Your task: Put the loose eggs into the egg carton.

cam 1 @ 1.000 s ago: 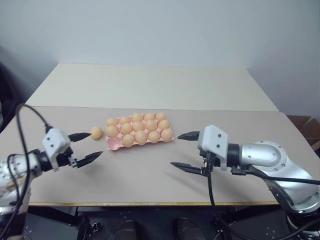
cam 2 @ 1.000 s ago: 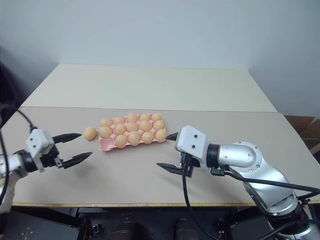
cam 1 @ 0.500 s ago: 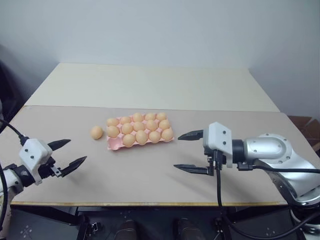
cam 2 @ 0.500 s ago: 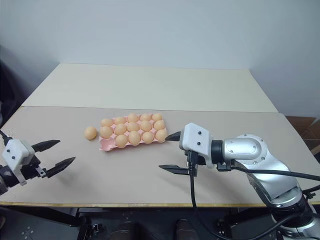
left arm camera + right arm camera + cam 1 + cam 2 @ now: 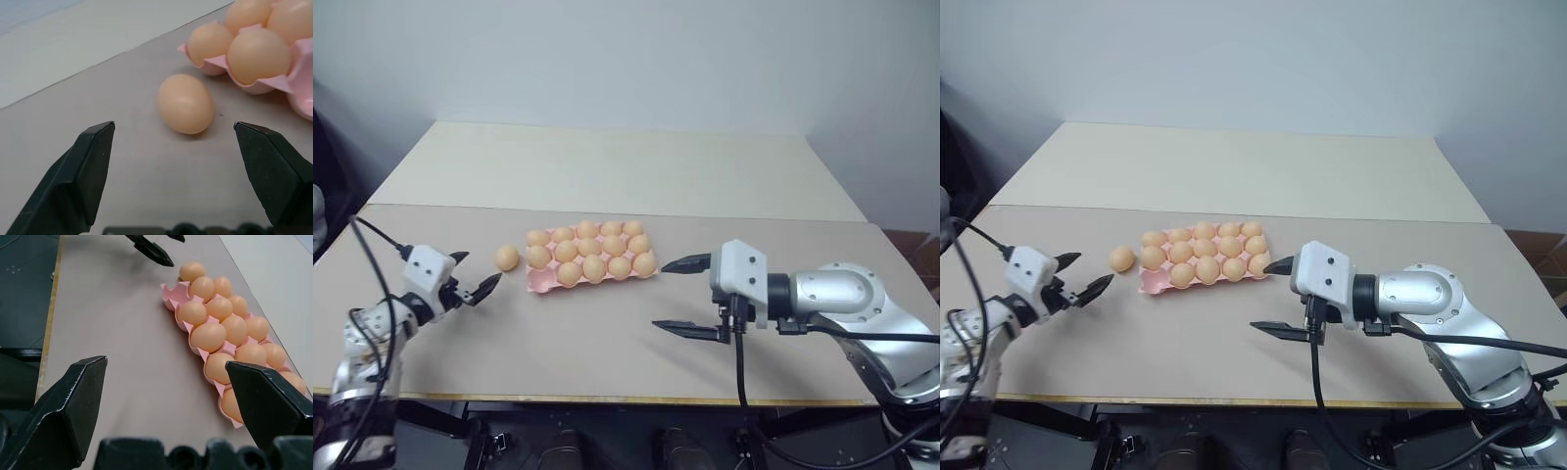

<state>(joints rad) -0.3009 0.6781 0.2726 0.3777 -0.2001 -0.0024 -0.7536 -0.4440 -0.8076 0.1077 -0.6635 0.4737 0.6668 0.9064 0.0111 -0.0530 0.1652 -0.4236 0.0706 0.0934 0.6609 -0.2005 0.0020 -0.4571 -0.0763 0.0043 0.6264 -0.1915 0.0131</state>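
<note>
You are on the approach to the last loose egg (image 5: 507, 258), which lies on the bench (image 5: 607, 333) just beside the carton (image 5: 591, 264) (one near-corner cup looks free). The left gripper (image 5: 470, 278), fingers apart, has come back toward it after swinging out half a second ago. Next, bring the fingers around the egg and close gently; the right gripper (image 5: 683, 296) hangs wide apart, unmoved.

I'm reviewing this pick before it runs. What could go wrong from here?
The one loose pale orange egg lies on the bare tan tabletop, so a nudge from the open left tool could roll it away. The only empty cup of the pink moulded egg carton is the near-left corner, crowded by seated eggs; the fingers may bump them.
</note>
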